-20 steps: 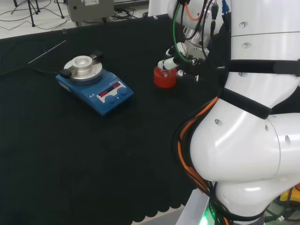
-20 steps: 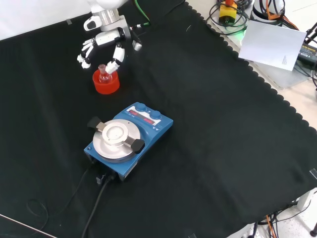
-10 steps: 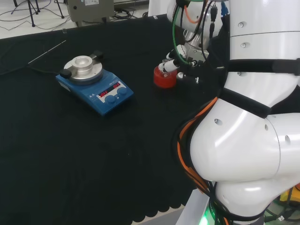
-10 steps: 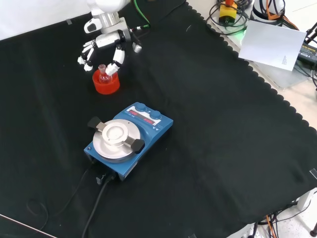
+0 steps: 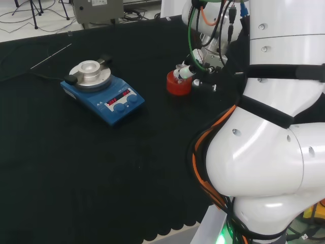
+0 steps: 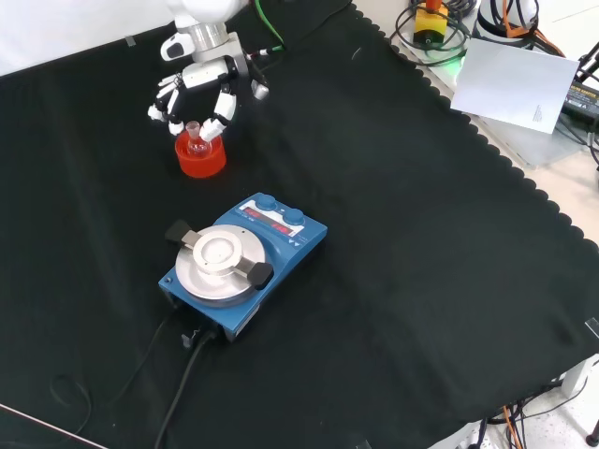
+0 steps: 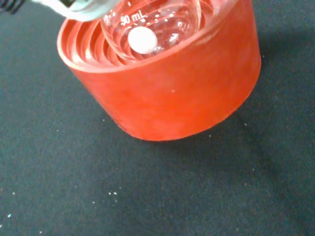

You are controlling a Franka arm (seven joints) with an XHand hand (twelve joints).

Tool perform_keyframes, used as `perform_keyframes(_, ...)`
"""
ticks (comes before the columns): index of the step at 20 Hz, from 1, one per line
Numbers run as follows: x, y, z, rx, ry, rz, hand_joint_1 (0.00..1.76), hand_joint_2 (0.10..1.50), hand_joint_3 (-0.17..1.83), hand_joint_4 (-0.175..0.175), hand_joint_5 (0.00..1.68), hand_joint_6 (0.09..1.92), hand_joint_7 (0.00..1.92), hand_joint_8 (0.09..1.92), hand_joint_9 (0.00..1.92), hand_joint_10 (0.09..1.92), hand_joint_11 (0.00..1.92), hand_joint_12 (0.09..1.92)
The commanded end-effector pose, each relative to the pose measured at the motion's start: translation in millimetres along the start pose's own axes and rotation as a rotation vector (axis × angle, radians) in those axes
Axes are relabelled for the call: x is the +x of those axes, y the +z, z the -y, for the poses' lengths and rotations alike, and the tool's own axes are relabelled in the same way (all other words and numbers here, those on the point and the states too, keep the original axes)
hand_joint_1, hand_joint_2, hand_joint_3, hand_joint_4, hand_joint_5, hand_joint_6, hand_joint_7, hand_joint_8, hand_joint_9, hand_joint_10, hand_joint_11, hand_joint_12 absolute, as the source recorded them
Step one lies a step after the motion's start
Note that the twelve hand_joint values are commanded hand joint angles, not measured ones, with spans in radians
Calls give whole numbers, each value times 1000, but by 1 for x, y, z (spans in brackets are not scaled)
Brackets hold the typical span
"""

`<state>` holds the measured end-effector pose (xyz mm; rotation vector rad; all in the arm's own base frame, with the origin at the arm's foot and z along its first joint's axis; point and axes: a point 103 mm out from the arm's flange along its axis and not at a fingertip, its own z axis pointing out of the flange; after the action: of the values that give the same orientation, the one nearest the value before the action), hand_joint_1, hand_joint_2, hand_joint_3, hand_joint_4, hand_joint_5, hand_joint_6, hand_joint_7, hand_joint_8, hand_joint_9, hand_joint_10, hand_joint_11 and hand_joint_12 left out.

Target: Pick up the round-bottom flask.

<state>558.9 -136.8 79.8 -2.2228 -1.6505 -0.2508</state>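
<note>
The robot hand hung over the glass flask in its red stand, at the far left in the front view. Its fingers were about half closed near the flask's neck, holding nothing.

A blue hotplate stirrer sits on the desk, its round silver top plate bare and its black cable trailing toward the near edge in the front view. A white sheet of paper lies beyond the cloth's scalloped edge, near coiled cables.
</note>
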Motion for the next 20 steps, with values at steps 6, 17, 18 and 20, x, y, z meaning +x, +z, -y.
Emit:
perform_keyframes(6, 7, -3, -1, -77, -28, 3, 838, 700, 586, 18, 942, 643, 301, 581, 497, 620, 97, 1354)
perform_keyframes(17, 15, -20, 4, -151, -32, 22, 1078, 708, 702, 175, 1119, 959, 489, 539, 693, 529, 276, 1312)
perform_keyframes(18, 17, -24, 5, -151, -34, 24, 1078, 705, 706, 175, 1120, 961, 492, 539, 697, 529, 283, 1313)
perform_keyframes(20, 22, -31, 8, -143, -36, 31, 1079, 702, 712, 175, 1120, 963, 494, 540, 702, 529, 293, 1313)
